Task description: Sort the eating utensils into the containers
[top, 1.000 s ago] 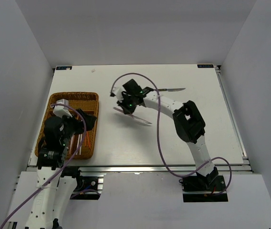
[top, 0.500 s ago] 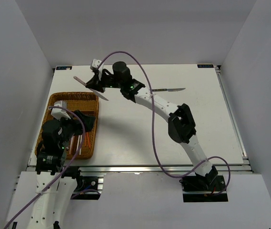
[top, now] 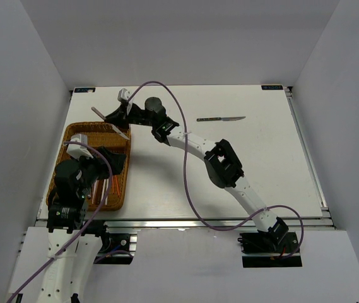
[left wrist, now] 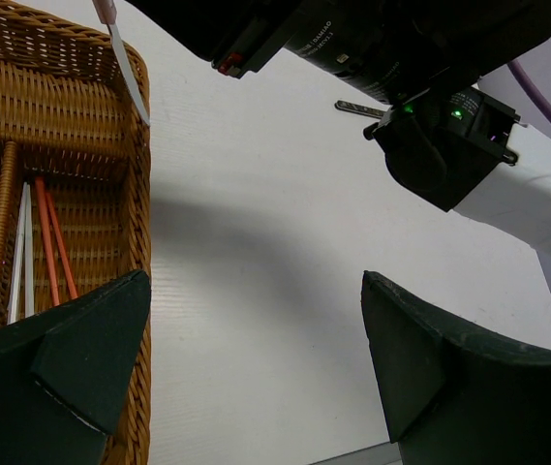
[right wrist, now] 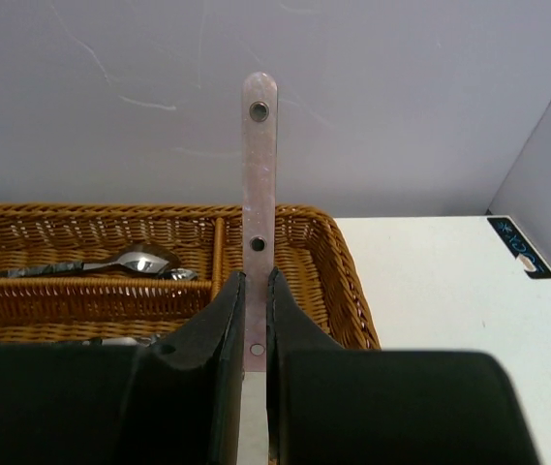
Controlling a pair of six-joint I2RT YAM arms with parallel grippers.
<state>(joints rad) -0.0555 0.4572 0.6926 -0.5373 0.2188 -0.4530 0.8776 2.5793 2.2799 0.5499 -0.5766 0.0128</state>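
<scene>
The right fingers (right wrist: 219,329) are pinched shut on a pink-handled knife (right wrist: 259,184). They hold it up in the air, tilted, over the far end of the wicker tray (top: 86,126). The blade points down, close to the tray's right wall. The left fingers (left wrist: 91,358) are spread wide and hold nothing. They hang over the middle of the same tray. A spoon (right wrist: 139,262) lies in a slot by the left wall. 2 red chopsticks (left wrist: 50,242) lie in a long slot. 1 dark knife (top: 220,118) lies well apart on the tabletop (top: 267,170).

Here is what I think could go wrong:
- The blade tip is so near the wall that it could catch on the wicker on the way down. That could push the tray or twist the knife in the grip.
- If the knife is let go too far to the right, it could fall outside onto the tabletop.
- It could land in the wrong slot, in with the spoon.
- The 2 arms share 1 tray, so they could bump if both move at once.
</scene>
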